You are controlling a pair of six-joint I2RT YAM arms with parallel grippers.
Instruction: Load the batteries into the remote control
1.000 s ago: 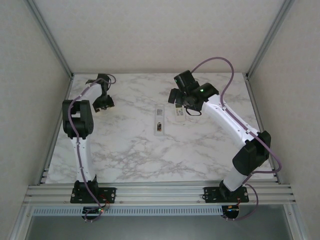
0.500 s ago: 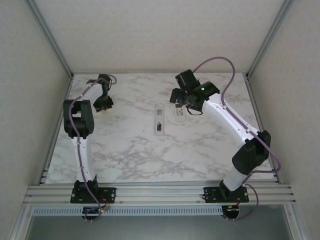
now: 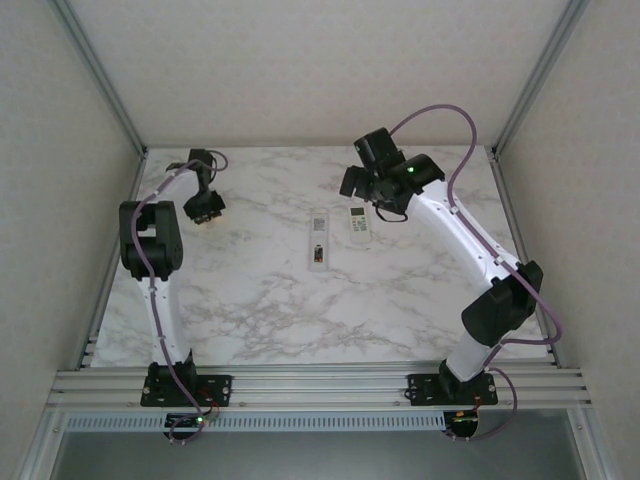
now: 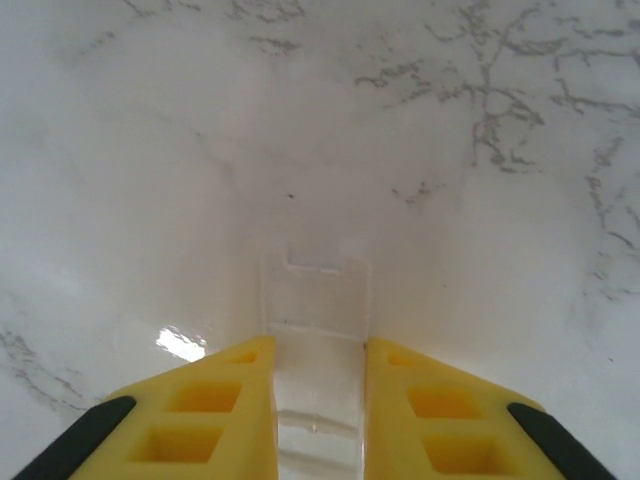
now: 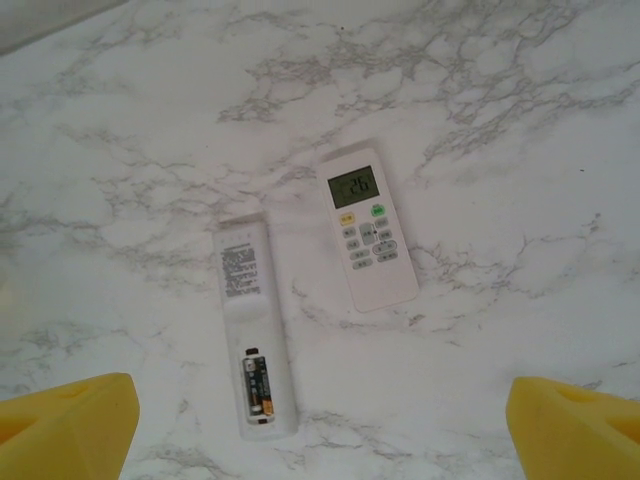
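One face-down remote (image 5: 255,325) holds dark, orange-tipped battery (image 5: 256,382).

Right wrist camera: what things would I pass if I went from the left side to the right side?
first yellow finger → face-down remote with its back open → face-up remote with the little screen → second yellow finger

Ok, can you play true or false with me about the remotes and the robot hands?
1. A face-down remote and a face-up remote lie on the table. True.
2. The right gripper holds a remote. False: it is open, with nothing between its fingers.
3. The face-down remote has a battery in its open compartment. True.
4. The face-up remote lies on top of the other. False: they lie side by side, apart.
5. The left gripper has a small white cover between its fingers. True.
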